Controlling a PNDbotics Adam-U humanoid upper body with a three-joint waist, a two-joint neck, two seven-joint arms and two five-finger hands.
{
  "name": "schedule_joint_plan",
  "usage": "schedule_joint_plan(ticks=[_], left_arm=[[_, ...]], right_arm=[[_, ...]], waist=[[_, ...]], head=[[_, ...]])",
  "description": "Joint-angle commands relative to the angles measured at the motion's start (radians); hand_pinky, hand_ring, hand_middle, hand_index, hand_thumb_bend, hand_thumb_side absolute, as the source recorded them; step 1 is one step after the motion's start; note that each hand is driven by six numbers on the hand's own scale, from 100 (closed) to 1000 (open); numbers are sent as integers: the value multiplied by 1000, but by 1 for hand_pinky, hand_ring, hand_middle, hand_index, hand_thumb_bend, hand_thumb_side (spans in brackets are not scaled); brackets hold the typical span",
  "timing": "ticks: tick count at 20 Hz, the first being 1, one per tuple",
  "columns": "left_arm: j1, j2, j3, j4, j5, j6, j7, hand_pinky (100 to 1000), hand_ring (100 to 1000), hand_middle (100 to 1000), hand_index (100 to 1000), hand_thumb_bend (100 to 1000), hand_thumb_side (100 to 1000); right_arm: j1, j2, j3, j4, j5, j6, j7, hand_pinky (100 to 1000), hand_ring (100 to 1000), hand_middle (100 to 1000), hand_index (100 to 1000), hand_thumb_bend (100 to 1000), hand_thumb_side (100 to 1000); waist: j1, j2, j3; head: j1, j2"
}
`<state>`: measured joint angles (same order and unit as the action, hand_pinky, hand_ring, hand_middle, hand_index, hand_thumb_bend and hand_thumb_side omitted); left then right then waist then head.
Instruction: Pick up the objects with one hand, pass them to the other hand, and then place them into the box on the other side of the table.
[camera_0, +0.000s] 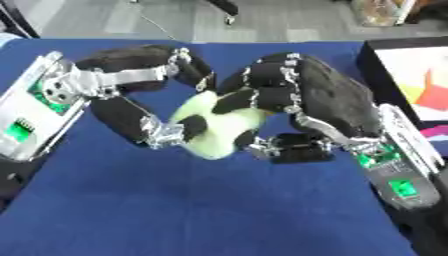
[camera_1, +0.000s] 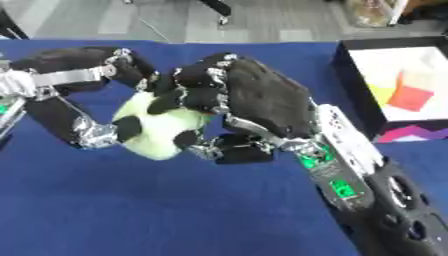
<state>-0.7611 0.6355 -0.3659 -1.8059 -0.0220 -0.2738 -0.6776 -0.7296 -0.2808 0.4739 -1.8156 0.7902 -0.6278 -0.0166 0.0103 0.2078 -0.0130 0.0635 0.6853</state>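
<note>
A pale yellow-green soft object (camera_0: 214, 131) hangs above the middle of the blue table, caught between both hands. My left hand (camera_0: 144, 75) comes in from the left with fingers and thumb curled round its left side. My right hand (camera_0: 293, 95) reaches over from the right, fingers curled across the object's top and right side, thumb below it. Much of the object is hidden by the fingers. A black box (camera_1: 350, 75) with a white floor stands at the table's right edge, holding a yellow piece (camera_1: 381, 93) and a red piece (camera_1: 411, 98).
The blue tabletop (camera_0: 201, 210) stretches toward the near edge. A grey floor lies beyond the far edge. A pink and purple patterned patch (camera_1: 411, 133) shows on the box's near wall.
</note>
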Motion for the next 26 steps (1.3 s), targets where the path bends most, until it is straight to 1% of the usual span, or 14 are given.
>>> schedule_joint_plan(ticks=[1,4,8,10,14,16,19,22,26], left_arm=[[-25,13,34,-36,39,0,7,761,607,574,749,100,905],[-22,20,58,-39,57,0,20,771,627,597,769,100,938],[-16,41,113,-41,95,6,58,787,662,633,785,100,969],[-11,57,156,-43,120,11,93,789,667,639,789,100,948],[19,99,267,-50,177,26,205,788,667,640,787,100,900],[45,116,322,-57,198,35,262,786,665,636,784,101,868],[100,132,389,-76,220,45,332,783,661,632,781,106,859],[161,131,436,-99,230,57,371,782,658,628,777,100,871],[246,109,486,-125,225,78,394,780,656,625,774,100,897]], right_arm=[[-10,-13,-20,-3,7,4,-13,431,488,182,475,100,100],[-10,-17,-27,-4,5,7,-23,431,488,180,461,100,100],[-10,-28,-41,-6,1,18,-34,432,488,171,454,100,100],[-12,-38,-50,-6,-9,29,-39,433,489,165,454,100,100],[-15,-74,-85,-4,-38,66,-50,435,490,151,457,100,100],[-18,-103,-111,1,-55,94,-59,438,491,143,461,100,100],[-23,-154,-164,25,-87,150,-79,445,495,138,469,100,100],[-26,-204,-224,70,-122,213,-105,453,500,133,481,100,100],[-32,-266,-315,177,-147,295,-148,472,512,122,508,100,100]], waist=[[1,-25,1],[1,-26,1],[1,-27,2],[1,-28,3],[2,-30,5],[2,-30,7],[1,-28,11],[-1,-27,15],[-4,-24,22]], head=[[-4,3],[-7,2],[-13,3],[-18,4],[-32,7],[-40,7],[-55,5],[-70,3],[-90,0]])
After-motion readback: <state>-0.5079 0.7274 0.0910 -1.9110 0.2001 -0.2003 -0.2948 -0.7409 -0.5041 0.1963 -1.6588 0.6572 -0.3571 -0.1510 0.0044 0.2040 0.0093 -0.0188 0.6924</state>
